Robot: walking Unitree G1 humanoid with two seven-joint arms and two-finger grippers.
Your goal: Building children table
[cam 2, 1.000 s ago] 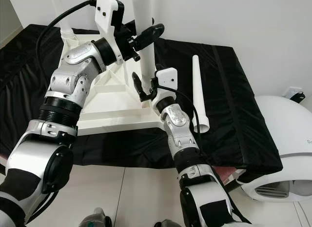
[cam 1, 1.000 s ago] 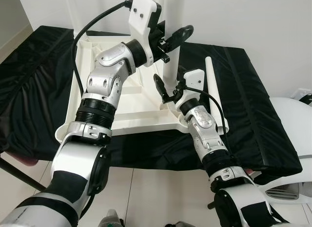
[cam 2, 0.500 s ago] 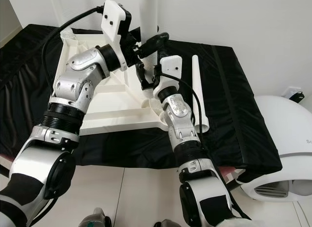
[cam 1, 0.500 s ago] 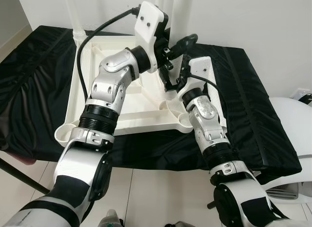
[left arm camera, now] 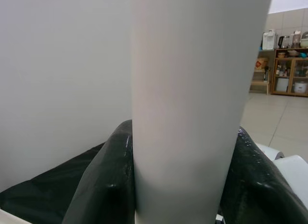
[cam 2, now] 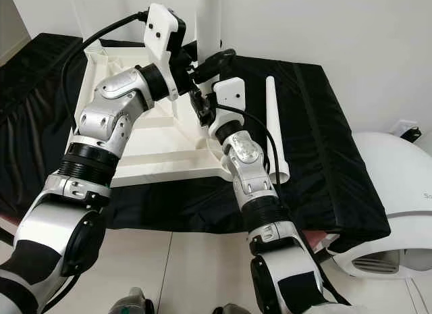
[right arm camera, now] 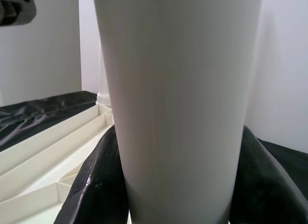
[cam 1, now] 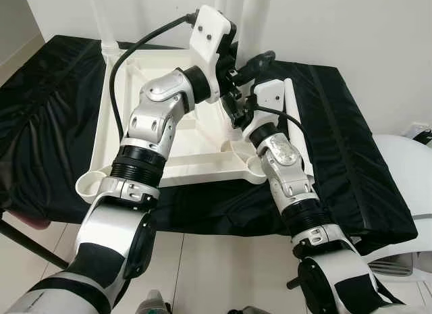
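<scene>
The white children's table top (cam 1: pixel 182 162) lies upside down on a black cloth. A white table leg (cam 2: pixel 208 20) stands upright at its near right corner. My left gripper (cam 1: pixel 247 65) is shut on this leg from the left, higher up. In the left wrist view the leg (left arm camera: pixel 192 89) sits between the black fingers (left arm camera: pixel 108 185). Just below, my right gripper (cam 1: pixel 236 113) is shut on the same leg. The right wrist view has the leg (right arm camera: pixel 178 89) pressed between its fingers (right arm camera: pixel 98 185). The leg's foot and socket are hidden behind the right wrist.
A second leg (cam 1: pixel 102 23) stands upright at the table top's far left corner. A loose white leg (cam 2: pixel 275 125) lies on the black cloth (cam 1: pixel 351 159) to the right. A rounded white appliance (cam 1: pixel 405 165) sits at the right edge, with tiled floor below.
My right gripper has moved a little up the leg to just under the left gripper. The left arm has shifted a little right while staying around the leg.
</scene>
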